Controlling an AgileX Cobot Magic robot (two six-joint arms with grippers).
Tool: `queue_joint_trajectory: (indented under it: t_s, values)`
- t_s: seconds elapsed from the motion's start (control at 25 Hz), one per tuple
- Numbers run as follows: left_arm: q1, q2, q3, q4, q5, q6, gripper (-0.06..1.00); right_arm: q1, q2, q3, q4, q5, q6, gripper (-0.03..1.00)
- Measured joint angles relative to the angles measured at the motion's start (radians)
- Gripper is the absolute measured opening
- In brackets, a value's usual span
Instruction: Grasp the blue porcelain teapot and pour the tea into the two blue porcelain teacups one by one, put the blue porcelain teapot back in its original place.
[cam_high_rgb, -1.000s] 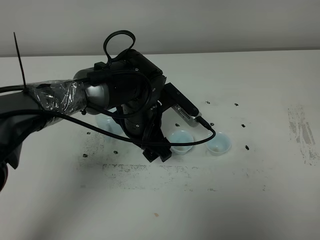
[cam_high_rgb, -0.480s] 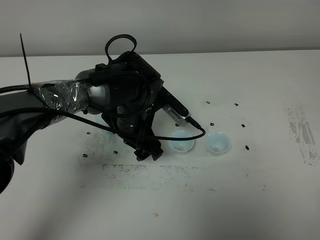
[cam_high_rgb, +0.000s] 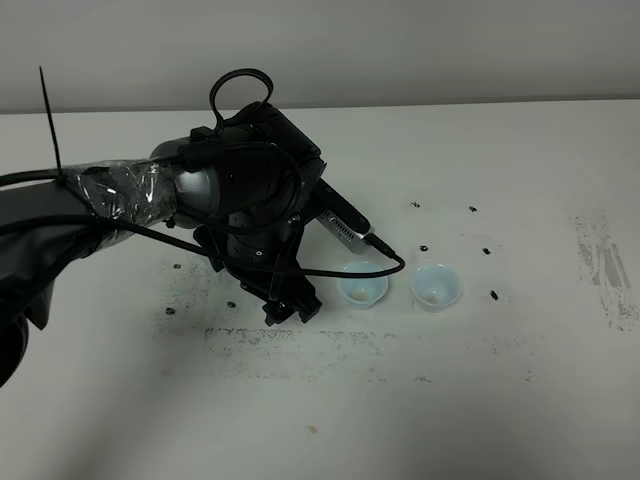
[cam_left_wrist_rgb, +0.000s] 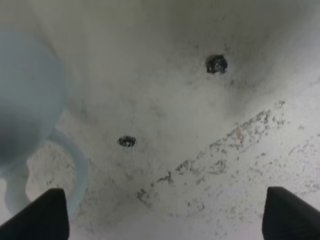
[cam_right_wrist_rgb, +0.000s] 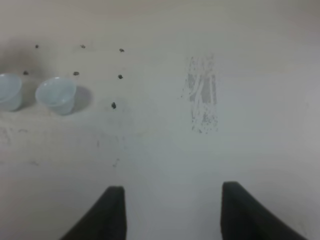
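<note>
Hovering low over the table (cam_high_rgb: 520, 400), the left gripper (cam_left_wrist_rgb: 165, 222) is standing wide open and gripping nothing. Blurred, the teapot (cam_left_wrist_rgb: 25, 95) is sitting just beside one fingertip, outside the jaws, its loop handle nearest. In the high view the arm is hiding it. The near cup (cam_high_rgb: 362, 287) and far cup (cam_high_rgb: 436, 286) are standing side by side at 3 o'clock from that gripper, not touching. The right gripper (cam_right_wrist_rgb: 172, 215) is hanging open and empty, well apart from both cups.
</note>
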Motion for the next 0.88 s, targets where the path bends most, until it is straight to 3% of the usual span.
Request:
queue_joint_trajectory:
  t_s: [0.24, 0.6, 0.88]
  values:
    - [0.0, 0.0, 0.0, 0.019, 0.003, -0.028, 0.75, 0.0, 0.0, 0.0, 0.0, 0.0, 0.0, 0.42]
    - [0.0, 0.04, 0.0, 0.007, -0.047, 0.066, 0.75, 0.0, 0.0, 0.0, 0.0, 0.0, 0.0, 0.42]
    - [0.0, 0.048, 0.0, 0.004, -0.034, 0.051, 0.75, 0.0, 0.0, 0.0, 0.0, 0.0, 0.0, 0.42]
